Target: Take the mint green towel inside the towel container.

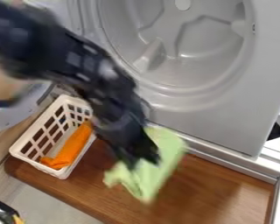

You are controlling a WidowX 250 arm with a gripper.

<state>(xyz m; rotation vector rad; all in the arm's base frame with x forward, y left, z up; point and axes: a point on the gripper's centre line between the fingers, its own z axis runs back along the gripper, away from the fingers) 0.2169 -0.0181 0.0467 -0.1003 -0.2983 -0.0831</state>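
Apparently limp, creased, pale green towel [147, 178]

Arm [101, 81] aslant, hand [143, 162] low, closed

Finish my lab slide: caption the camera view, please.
A black gripper holds a green towel beside a white basket containing an orange cloth.

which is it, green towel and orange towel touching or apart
Apart. Camera view shows basket wall and brown wood between the green towel and orange towel.
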